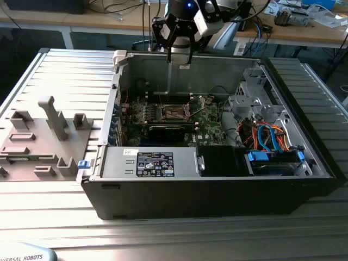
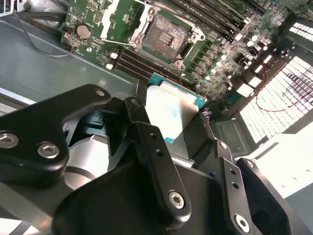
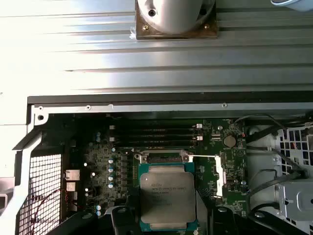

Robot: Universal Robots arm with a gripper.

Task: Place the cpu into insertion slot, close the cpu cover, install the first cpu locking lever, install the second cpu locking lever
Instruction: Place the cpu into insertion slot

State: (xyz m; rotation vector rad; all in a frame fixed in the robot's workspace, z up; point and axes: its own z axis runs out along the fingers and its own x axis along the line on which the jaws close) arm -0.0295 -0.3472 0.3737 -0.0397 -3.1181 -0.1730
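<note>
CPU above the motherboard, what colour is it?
The cpu has a dull silver-grey top with a teal-green rim, clearest in the first wrist view.

The chip [image 3: 167,198] is dull silver-grey on top with a teal-green edge. The tool [image 2: 168,115] is black. The motherboard [image 3: 100,156] is green; its socket [image 2: 166,36] is dark with a silvery rim. The counter [image 1: 70,70] is ribbed grey.

Dull metal cpu [image 3: 165,195], matt sheet-metal case [image 1: 217,70]

Ribbed metal table [image 1: 179,239] spans the foreground, strong glare on its slats at the exterior view's left. Behind it, wood-topped benches [image 1: 310,35] on white legs carry loose cables [image 1: 117,6] and clutter.
</note>
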